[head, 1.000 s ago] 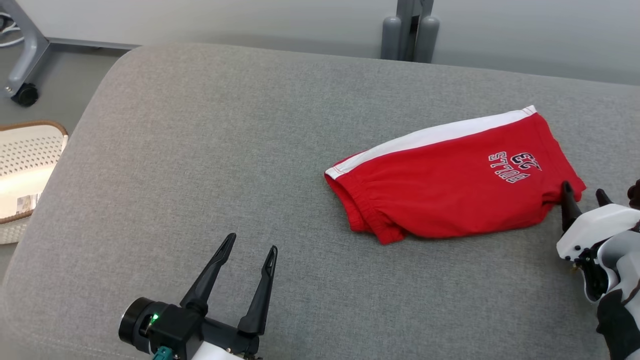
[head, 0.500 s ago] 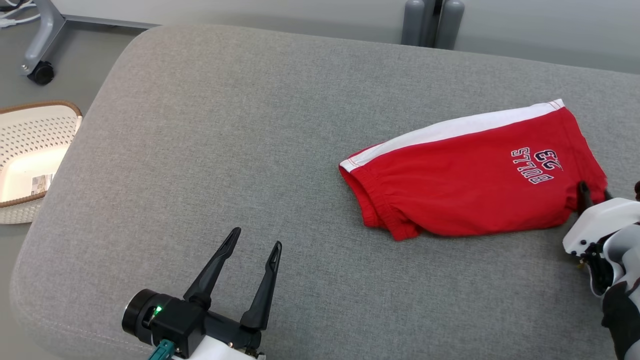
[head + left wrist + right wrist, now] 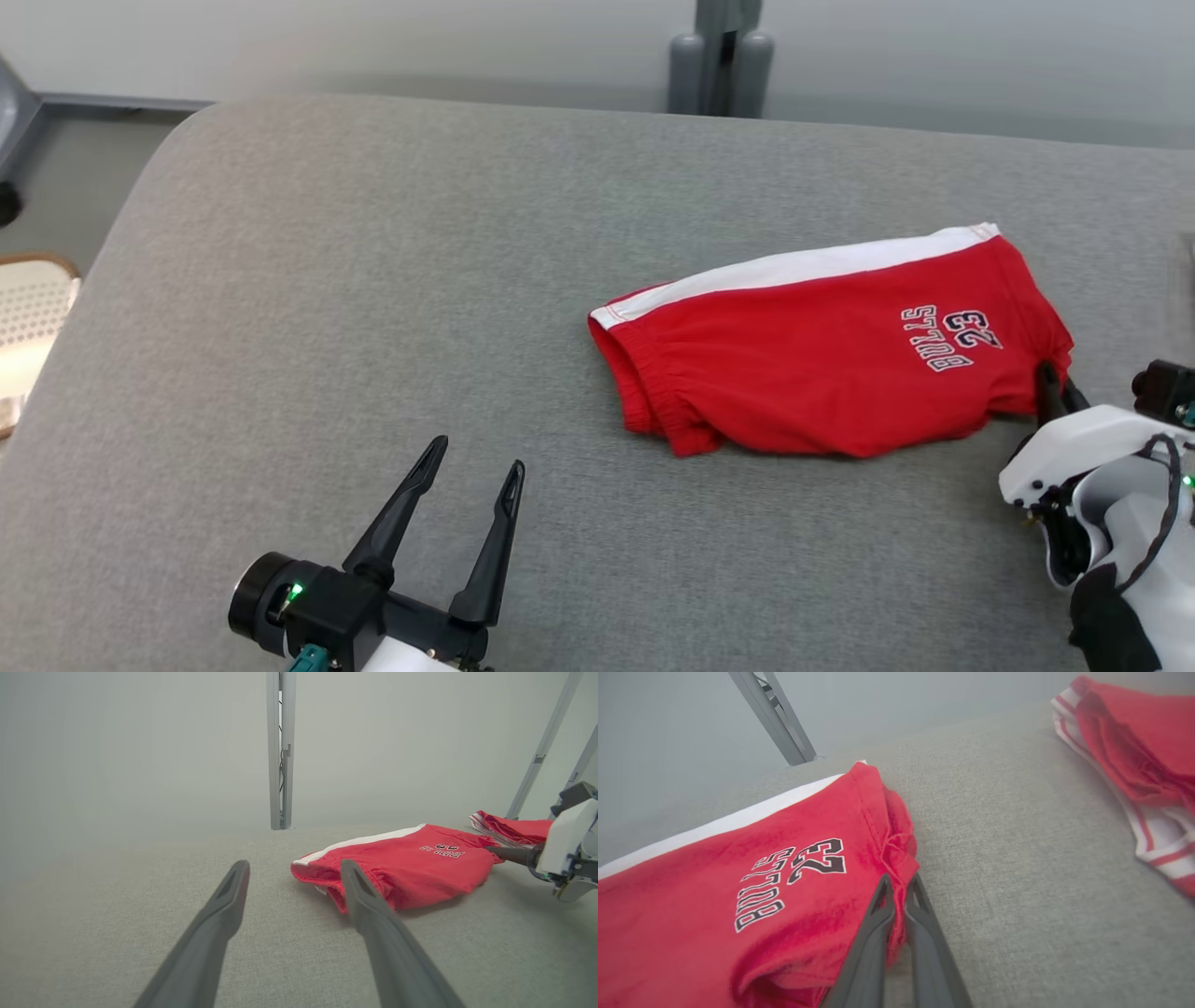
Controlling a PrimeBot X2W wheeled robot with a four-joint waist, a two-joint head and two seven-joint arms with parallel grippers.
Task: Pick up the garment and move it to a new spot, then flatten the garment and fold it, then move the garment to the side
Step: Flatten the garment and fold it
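Right arm: comes in low from the right edge, its dark fingers lying almost flat along the grey cushion [image 3: 373, 280] and pointing at the garment.
Right pincer [image 3: 1053, 392]: narrow, its two fingers pressed together on a bunched corner of the leg hem of the red shorts [image 3: 803, 373].
Left arm: held low at the near edge, fingers angled up and away over bare cushion.
Left pincer [image 3: 476, 457]: wide, with nothing between its fingers. It is well apart from the shorts, which lie beyond it and to its right.
Shorts' place: folded flat on the cushion, stretching leftward from the right pincer's tips.
Long axis: side to side across the cushion, slightly slanted. The elastic waistband [image 3: 644, 392] is at the end far from the right pincer and the leg hem is at the gripped end.
Markings: a white side stripe [image 3: 794, 266] runs along the far edge. The "BULLS 23" print [image 3: 948, 338] sits just beside the right pincer's tips.
Other garment [image 3: 1134, 742]: red with white stripes, folded, lying to the right of the right pincer and apart from the shorts.
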